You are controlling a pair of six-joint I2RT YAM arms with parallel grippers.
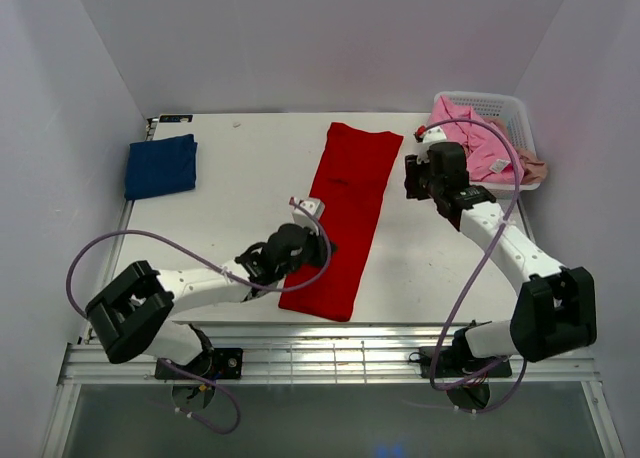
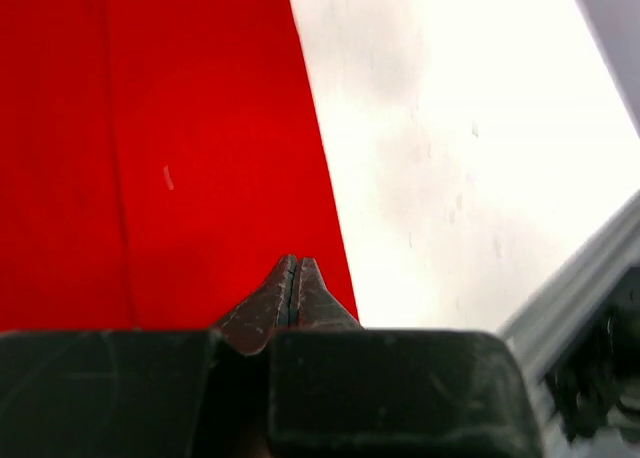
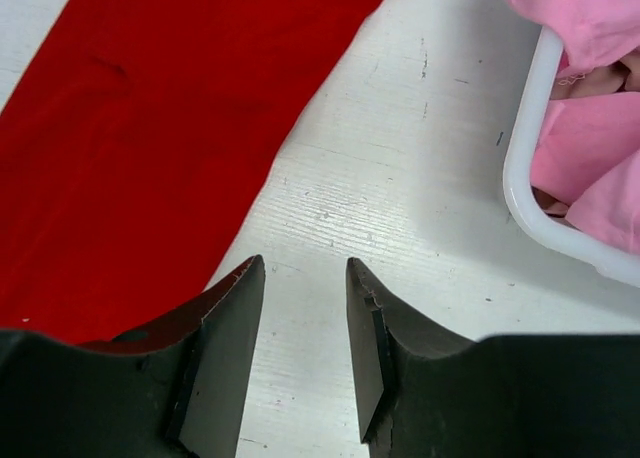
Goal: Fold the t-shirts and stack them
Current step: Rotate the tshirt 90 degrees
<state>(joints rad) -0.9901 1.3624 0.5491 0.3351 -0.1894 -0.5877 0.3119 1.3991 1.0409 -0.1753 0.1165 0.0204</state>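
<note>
A bright red t-shirt (image 1: 345,213), folded into a long narrow strip, lies down the middle of the table; it also shows in the left wrist view (image 2: 150,128) and the right wrist view (image 3: 150,128). A navy blue t-shirt (image 1: 160,166) lies folded at the far left. Pink (image 1: 470,138) and beige (image 1: 530,168) shirts lie in the basket. My left gripper (image 1: 325,244) (image 2: 292,263) is shut, its tips over the red shirt near one long edge, with no cloth seen between them. My right gripper (image 1: 412,186) (image 3: 305,268) is open and empty over bare table beside the red shirt's right edge.
The white lattice basket (image 1: 520,108) stands at the far right corner; its rim (image 3: 525,158) is close to my right gripper. White walls enclose the table on three sides. A metal rail (image 1: 330,353) runs along the near edge.
</note>
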